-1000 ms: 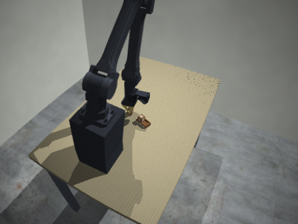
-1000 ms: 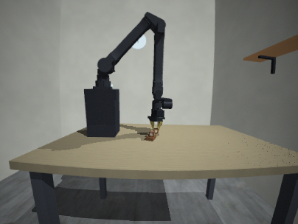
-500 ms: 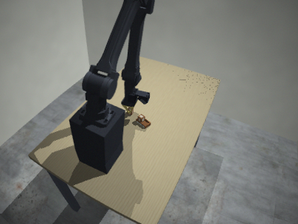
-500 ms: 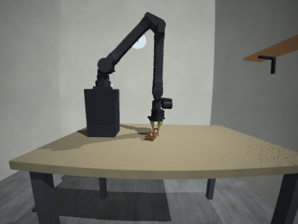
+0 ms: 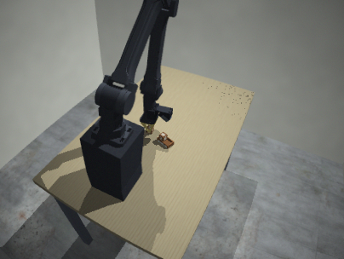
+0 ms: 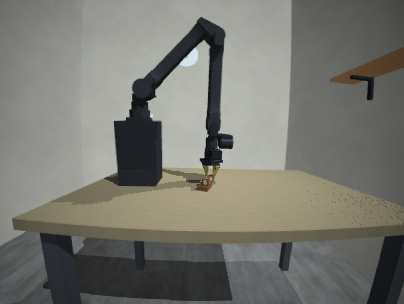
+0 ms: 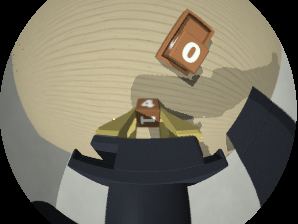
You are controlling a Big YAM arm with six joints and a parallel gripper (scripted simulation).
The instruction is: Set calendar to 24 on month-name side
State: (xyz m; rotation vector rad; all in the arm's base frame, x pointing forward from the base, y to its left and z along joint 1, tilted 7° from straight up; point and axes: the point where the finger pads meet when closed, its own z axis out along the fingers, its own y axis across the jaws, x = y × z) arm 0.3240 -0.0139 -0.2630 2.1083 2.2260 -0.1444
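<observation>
Pinching one brown cube [image 7: 148,112], the gripper [image 5: 148,128] [image 6: 211,171] [image 7: 147,110] holds it by opposite sides beside the tray [image 5: 169,144] [image 6: 203,189] [image 7: 165,46], presumably leaving its underside free for placement.

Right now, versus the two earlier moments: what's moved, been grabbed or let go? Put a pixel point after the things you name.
Nothing visibly changed. Arm [image 5: 135,47] [image 6: 215,85] and gripper [image 5: 148,128] [image 6: 211,172] [image 7: 147,110] match the earlier top and exterior shots; tray [image 5: 169,144] [image 6: 202,189] [image 7: 173,31] stayed put. The gripper now has the 4-up cube [image 7: 148,104] between its fingers; no earlier wrist view, so can't tell if that's new or if it turned slightly.
</observation>
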